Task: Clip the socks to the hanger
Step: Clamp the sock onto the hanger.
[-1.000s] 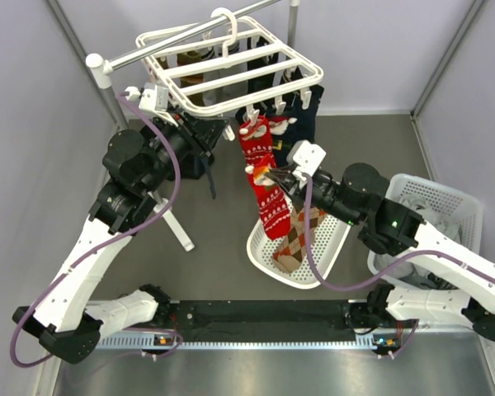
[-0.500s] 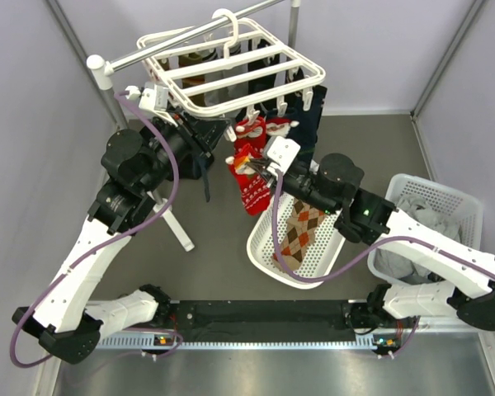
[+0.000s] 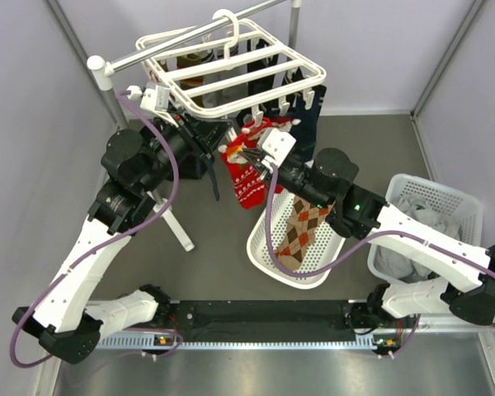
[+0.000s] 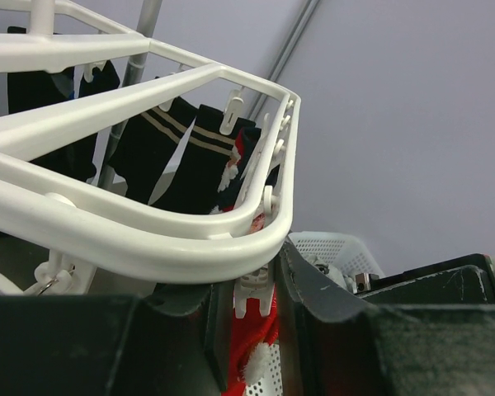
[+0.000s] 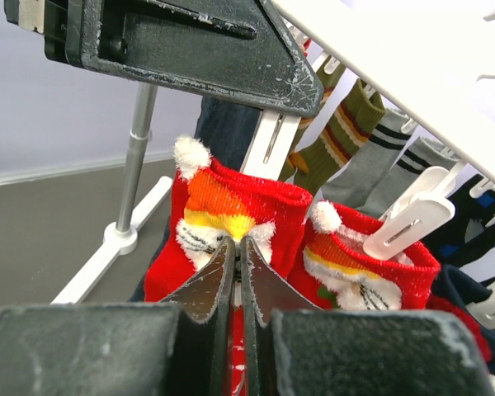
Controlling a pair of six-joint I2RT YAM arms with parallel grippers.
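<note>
red sock (image 5: pixel 200 206) is clamped in right jaws; left jaws cannot be told; clip (image 4: pixel 253 299) could be missed through a sagging cuff.

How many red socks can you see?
2. One red sock is pinched in the right gripper under the hanger; the other red sock hangs beside it at a white clip. More may hide behind the dark socks.

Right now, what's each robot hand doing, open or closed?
Left fingers: astride a hanger clip, grip unclear.
Right fingers: closed on a red sock.
</note>
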